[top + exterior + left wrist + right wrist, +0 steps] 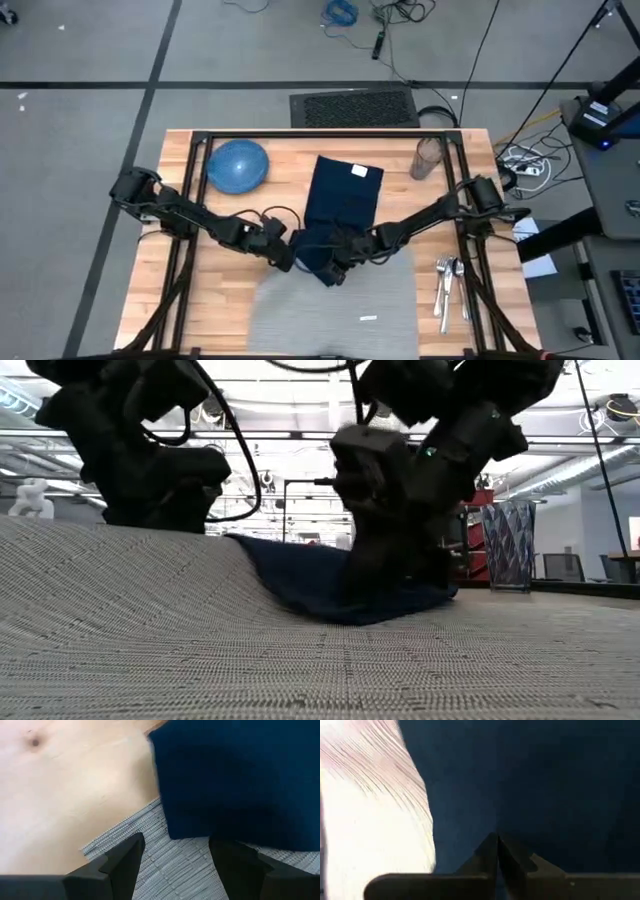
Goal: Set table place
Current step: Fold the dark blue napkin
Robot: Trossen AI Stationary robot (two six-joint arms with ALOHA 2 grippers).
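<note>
The light-grey placemat lies unevenly on the near middle of the wooden table. A dark navy napkin stretches from the table's far middle down onto the placemat's far edge. My right gripper is shut on the napkin near its near end. My left gripper stands open just left of it, over the placemat's far left corner, with the napkin's edge ahead of its fingers. My right gripper pinches the navy napkin near its near end between its two shut fingers, coming down at a slant from the table's right. How many layers it has does not show. The napkin's near end rests on the placemat. My left gripper's fingertips are low over the placemat's corner; I cannot tell whether they touch it.
A blue dish sits at the far left and a clear glass at the far right. Cutlery lies on the wood right of the placemat. Black frame rails border the table.
</note>
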